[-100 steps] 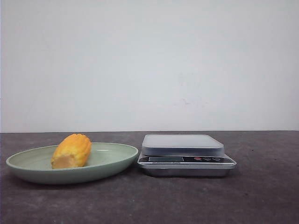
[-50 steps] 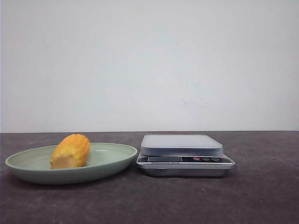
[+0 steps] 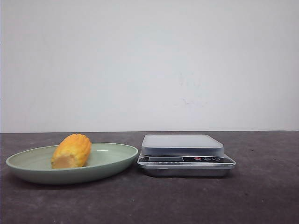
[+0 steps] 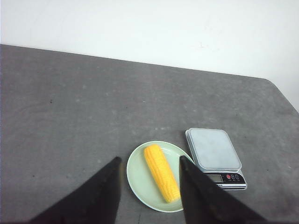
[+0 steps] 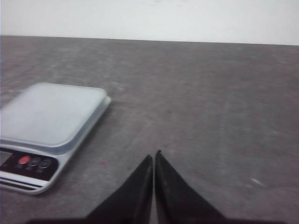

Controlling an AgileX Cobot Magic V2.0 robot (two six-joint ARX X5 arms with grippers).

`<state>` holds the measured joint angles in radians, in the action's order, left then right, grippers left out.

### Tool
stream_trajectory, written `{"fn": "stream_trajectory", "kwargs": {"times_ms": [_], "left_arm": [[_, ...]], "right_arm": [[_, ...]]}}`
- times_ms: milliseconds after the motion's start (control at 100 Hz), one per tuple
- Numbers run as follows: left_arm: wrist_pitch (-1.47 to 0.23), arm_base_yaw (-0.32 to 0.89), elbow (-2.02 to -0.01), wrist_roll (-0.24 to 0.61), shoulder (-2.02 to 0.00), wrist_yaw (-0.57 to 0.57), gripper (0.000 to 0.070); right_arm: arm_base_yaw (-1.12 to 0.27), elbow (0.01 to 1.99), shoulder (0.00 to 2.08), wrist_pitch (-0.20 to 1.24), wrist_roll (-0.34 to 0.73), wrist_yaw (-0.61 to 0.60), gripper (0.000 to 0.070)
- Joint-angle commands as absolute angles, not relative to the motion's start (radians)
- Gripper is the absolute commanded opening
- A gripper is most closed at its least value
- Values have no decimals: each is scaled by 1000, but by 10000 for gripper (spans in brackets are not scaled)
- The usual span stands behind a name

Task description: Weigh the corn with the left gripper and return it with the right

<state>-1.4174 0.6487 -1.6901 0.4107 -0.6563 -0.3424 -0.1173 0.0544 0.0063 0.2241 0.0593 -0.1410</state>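
- Corn (image 3: 71,150) is seen lying on its side in a pale green plate (image 3: 112,161), its paler cut end turned toward the front edge of the bench (image 3: 261,196).
- Plate and cob are set toward the left side of the dark grey bench in the front view, with a silver kitchen scale (image 3: 186,154) placed just beside the plate on the right.
- Scale's weighing platform is shown bare; its display and small buttons are faced toward the front edge.
- Left gripper (image 4: 149,161) is held well above the bench, its two black fingers spread wide, and the cob (image 4: 161,172) and plate (image 4: 135,179) are framed between them far below.
- Right gripper (image 5: 153,156) is pictured low over bare bench surface beside the scale (image 5: 51,123), its pointed fingertips (image 5: 147,163) drawn together with only a sliver of gap and nothing gripped.
- Neither gripper is caught in the front view; a plain white wall (image 3: 149,65) is seen behind the far edge.
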Motion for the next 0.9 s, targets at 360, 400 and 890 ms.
{"fn": "stream_trajectory", "kwargs": {"times_ms": [360, 400, 890], "left_arm": [[-1440, 656, -1708, 412, -666, -347, 188], [-1440, 656, -1708, 412, -666, -347, 188], [-1440, 656, -1708, 412, -666, -348, 188]], "right_arm": [[-102, 13, 4, 167, 104, -208, 0], [-102, 13, 4, 161, 104, -230, 0], [-101, 13, 4, 158, 104, -243, 0]]}}
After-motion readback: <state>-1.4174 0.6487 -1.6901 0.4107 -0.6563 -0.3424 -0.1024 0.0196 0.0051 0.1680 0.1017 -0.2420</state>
